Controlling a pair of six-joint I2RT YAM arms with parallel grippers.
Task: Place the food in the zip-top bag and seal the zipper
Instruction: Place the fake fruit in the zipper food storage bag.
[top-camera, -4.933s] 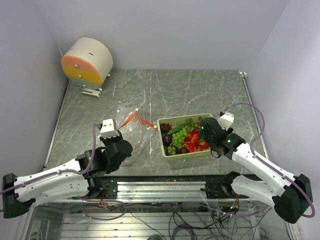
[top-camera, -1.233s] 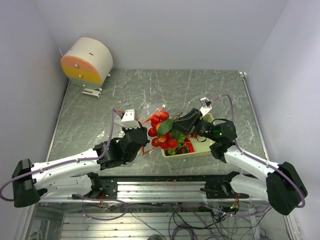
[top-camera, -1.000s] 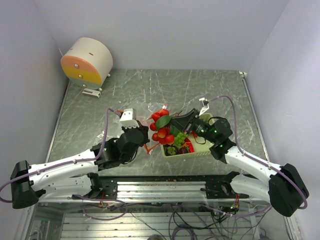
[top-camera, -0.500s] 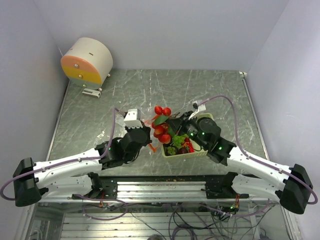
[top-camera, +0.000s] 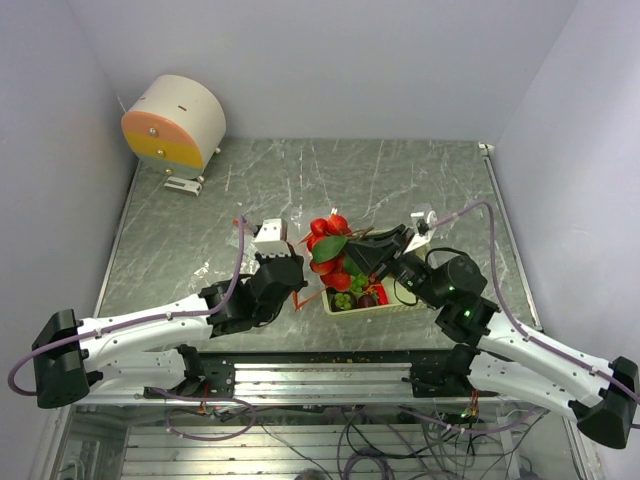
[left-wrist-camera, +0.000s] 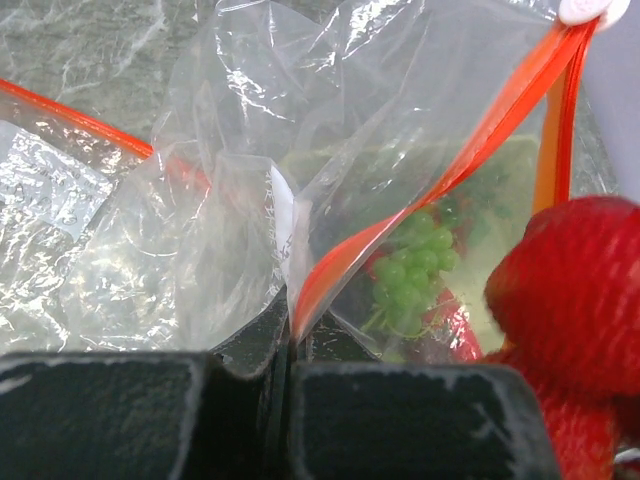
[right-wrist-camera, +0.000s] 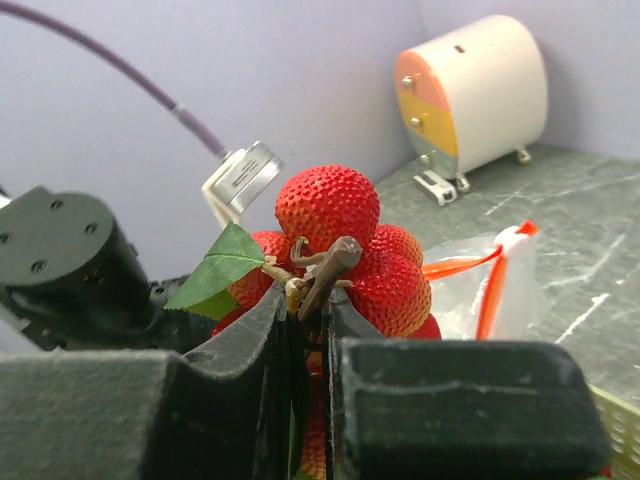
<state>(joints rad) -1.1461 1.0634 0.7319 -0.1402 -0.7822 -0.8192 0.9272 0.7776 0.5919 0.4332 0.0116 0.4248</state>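
Note:
My left gripper (left-wrist-camera: 290, 335) is shut on the orange-red zipper (left-wrist-camera: 440, 185) of the clear zip-top bag (left-wrist-camera: 220, 200) and holds its mouth up beside the basket. My right gripper (right-wrist-camera: 312, 305) is shut on the brown stem of a bunch of red bumpy fruits (right-wrist-camera: 330, 205) with a green leaf. In the top view this bunch (top-camera: 328, 232) hangs above the basket's left end, close to the left gripper (top-camera: 296, 290). More food, green grapes (left-wrist-camera: 415, 265) among it, shows through the bag and lies in the pale green basket (top-camera: 378, 310).
A white cylinder with an orange and yellow face (top-camera: 175, 122) stands at the back left of the grey marble table (top-camera: 400, 180). The two wrists are close together near the table's front middle. Walls close in on three sides.
The right gripper has carried the red bunch up out of the basket to the bag's mouth; in the last half second its wrist swung right. The left gripper moved the bag's zipper edge toward the basket.

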